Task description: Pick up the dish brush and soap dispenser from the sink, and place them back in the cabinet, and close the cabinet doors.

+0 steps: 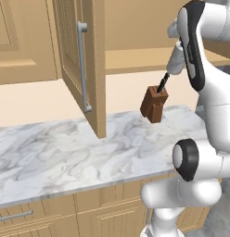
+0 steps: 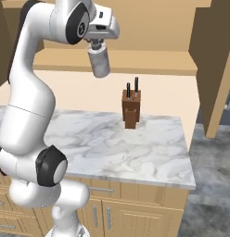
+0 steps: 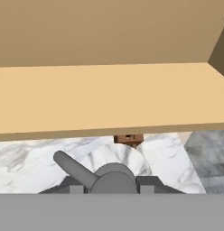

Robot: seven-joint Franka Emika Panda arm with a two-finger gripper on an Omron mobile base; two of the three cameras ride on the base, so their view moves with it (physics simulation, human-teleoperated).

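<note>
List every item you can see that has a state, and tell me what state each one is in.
soap dispenser: held by the tool, lifted, hanging beside the shelf edge.
tool: shut on the soap dispenser's pump top.
cabinet: open, visible shelf bare.
cabinet doors: swung open.
knife block: upright on the counter.

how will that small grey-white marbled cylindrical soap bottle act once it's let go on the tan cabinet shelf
The grey-white marbled soap bottle looks rigid, so the gripper shut on its pump top shouldn't deform it. It hangs nearly upright, so it should stand on the tan cabinet shelf if released like this. Smooth sides probably slip easily.
</note>
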